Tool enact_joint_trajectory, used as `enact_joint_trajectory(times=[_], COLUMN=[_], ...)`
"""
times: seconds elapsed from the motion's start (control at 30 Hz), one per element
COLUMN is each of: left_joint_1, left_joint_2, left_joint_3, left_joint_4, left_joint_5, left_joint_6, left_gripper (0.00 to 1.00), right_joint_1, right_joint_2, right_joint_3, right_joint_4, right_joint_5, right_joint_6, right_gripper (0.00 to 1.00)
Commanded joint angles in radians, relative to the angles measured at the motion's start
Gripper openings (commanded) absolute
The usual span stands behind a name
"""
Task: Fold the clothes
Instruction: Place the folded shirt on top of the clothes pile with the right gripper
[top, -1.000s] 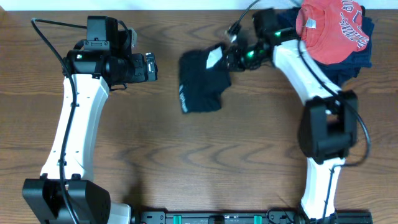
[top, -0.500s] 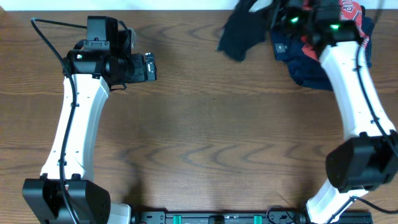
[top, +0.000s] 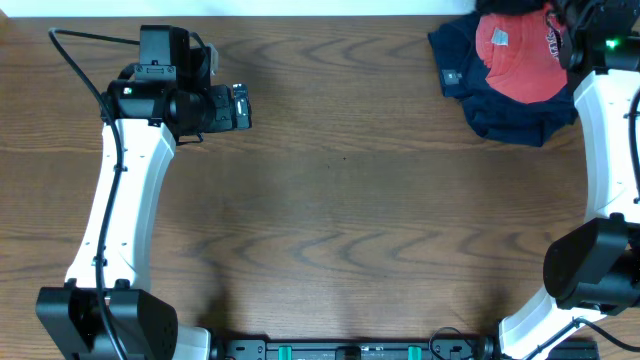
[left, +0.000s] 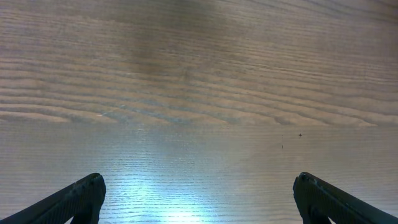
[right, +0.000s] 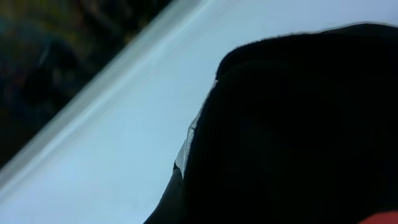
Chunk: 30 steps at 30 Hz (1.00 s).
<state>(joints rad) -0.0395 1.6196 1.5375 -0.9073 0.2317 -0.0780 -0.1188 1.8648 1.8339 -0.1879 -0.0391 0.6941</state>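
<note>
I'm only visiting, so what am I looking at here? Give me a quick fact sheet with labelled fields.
Left pincer: open, empty, over the wooden table
Right pincer: shut, apparently gripping the black garment, at the table's far right corner
Red shirt: lying on the navy garment
Black garment: bunched, fills the right wrist view

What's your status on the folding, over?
Left gripper open above the table. Right gripper shut, black garment apparently in it at the far edge. Red shirt and navy garment piled beside it.
</note>
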Motion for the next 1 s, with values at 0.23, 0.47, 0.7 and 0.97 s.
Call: enact_joint_trajectory(times=[0.23, 0.47, 0.7, 0.97], left_joint_1=[0.004, 0.004, 0.003, 0.004], left_joint_2=[0.002, 0.002, 0.004, 0.02], left_joint_3=[0.005, 0.005, 0.005, 0.005], left_joint_4=[0.003, 0.007, 0.055, 0.058], left_joint_5=[-0.009, -0.009, -0.009, -0.009], left_joint_6=[0.006, 0.006, 0.006, 0.006], left_gripper=[0.98, 0.98, 0.98, 0.98], right_joint_1=[-0.014, -0.039, -0.045, -0.053], right_joint_2=[0.074, 0.186, 0.296, 0.282], right_joint_3=[0.011, 0.012, 0.011, 0.011], right_joint_4=[0.321, 0.409, 0.431, 0.2], right_joint_5=[0.17, 0.167, 0.162, 0.09], right_joint_6=[0.024, 0.027, 0.042, 0.004], right_gripper=[0.01, 0.01, 0.01, 0.01])
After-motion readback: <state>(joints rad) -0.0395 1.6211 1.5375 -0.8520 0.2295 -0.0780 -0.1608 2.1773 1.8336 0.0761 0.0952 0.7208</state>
